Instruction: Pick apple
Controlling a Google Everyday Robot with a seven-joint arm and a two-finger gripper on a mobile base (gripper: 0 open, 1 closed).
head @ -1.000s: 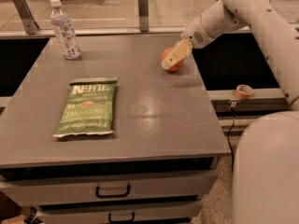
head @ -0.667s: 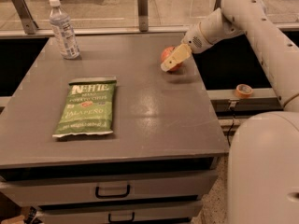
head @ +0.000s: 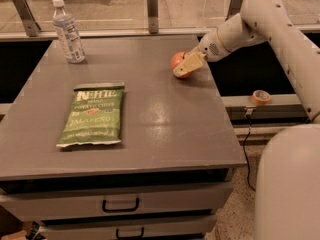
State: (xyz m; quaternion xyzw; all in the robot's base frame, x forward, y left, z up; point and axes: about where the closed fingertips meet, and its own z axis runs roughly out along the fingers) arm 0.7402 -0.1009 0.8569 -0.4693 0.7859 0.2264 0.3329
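gripper [head: 185, 66] sits over the far right part of the table [head: 160, 129], coming in from the right on the white arm [head: 270, 19]; its cream tip lies across the right front side of the apple [head: 175, 60] and overlaps it from this angle; looks like contact, but can't tell whether the gripper is spread or clamped on the fruit, since the apple hides the other side; apple is red-orange, down on the grey tabletop near the right edge, toward the back; nothing shows it off the surface

rest of the scene: green chip bag [head: 92, 116] lies flat, label up, on the left front area, well apart from the apple; clear water bottle [head: 67, 31] with a white cap stands upright at the back left corner; tape roll [head: 260, 97] rests on a ledge just right of the table, lower than the top; black cable [head: 247, 139] hangs below that ledge; two drawers [head: 120, 204] with dark handles under the tabletop; robot's white body [head: 290, 184] fills the lower right corner
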